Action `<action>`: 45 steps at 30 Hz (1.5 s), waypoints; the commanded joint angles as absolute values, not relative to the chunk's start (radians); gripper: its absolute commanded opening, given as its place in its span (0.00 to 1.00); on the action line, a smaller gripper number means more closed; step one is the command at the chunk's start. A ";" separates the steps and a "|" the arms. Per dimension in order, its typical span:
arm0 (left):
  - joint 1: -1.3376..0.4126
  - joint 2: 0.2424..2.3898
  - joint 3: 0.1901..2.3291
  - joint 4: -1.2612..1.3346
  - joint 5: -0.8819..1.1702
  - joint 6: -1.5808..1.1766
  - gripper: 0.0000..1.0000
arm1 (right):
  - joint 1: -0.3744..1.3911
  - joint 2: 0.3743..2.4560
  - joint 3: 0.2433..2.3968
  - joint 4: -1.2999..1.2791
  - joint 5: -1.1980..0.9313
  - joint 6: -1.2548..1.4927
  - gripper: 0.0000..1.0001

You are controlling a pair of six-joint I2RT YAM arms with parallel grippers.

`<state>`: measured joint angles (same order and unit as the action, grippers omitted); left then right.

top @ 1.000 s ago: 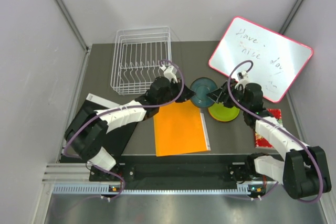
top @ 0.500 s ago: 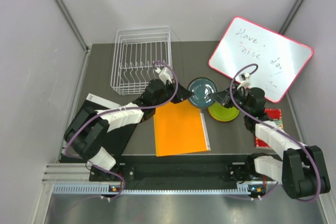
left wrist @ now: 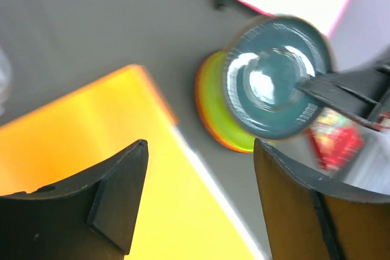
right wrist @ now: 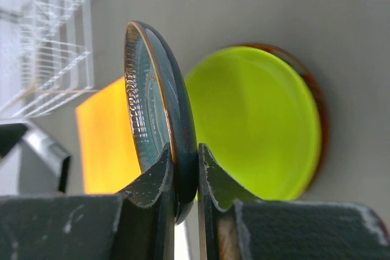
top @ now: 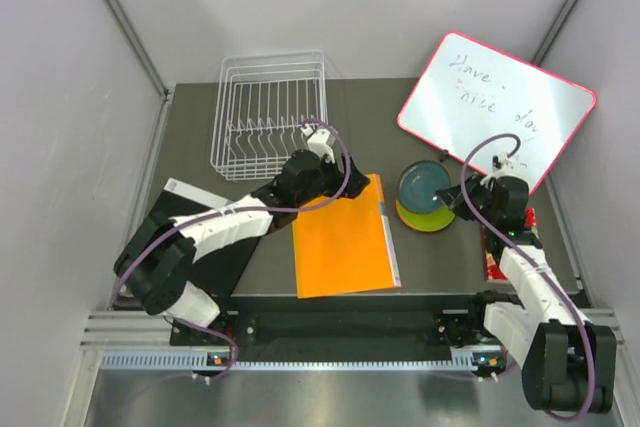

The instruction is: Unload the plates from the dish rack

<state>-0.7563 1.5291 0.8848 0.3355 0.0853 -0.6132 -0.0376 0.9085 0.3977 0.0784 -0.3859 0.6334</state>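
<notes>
My right gripper (top: pixel 458 200) (right wrist: pixel 183 153) is shut on the rim of the dark teal plate (top: pixel 424 184) (right wrist: pixel 155 101). It holds the plate tilted over the lime green plate (top: pixel 424 217) (right wrist: pixel 256 120), which lies on the table with an orange rim (left wrist: pixel 207 117) showing beneath it. My left gripper (top: pixel 350 190) (left wrist: pixel 201 150) is open and holds nothing. It hangs over the orange folder (top: pixel 340 242), left of the teal plate (left wrist: pixel 277 83). The white wire dish rack (top: pixel 265 112) stands at the back left with no plates in it.
A pink-framed whiteboard (top: pixel 495 112) leans at the back right, close behind the plates. A red patterned square (top: pixel 497 265) lies partly under my right arm. A black flat item (top: pixel 215 252) lies under my left arm.
My left gripper let go of the teal plate and opened. My right gripper shut on the plate's rim and carried it right, over the lime green plate.
</notes>
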 commanded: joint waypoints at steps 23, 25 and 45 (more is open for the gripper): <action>-0.755 1.316 0.834 0.152 -0.351 -0.354 0.84 | -0.094 1.063 0.494 -0.107 -0.316 0.485 0.38; -0.755 1.315 0.835 0.155 -0.336 -0.348 0.84 | -0.094 1.058 0.509 -0.132 -0.301 0.474 0.52; -0.755 1.201 0.766 0.066 -0.462 -0.342 0.85 | -0.091 0.667 0.500 -0.236 0.092 0.328 0.68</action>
<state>-0.7544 1.2579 0.7906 0.0761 -0.4236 -0.3584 -0.0879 0.7292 0.5537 -0.2955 -0.0002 0.3946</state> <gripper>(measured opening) 0.849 0.677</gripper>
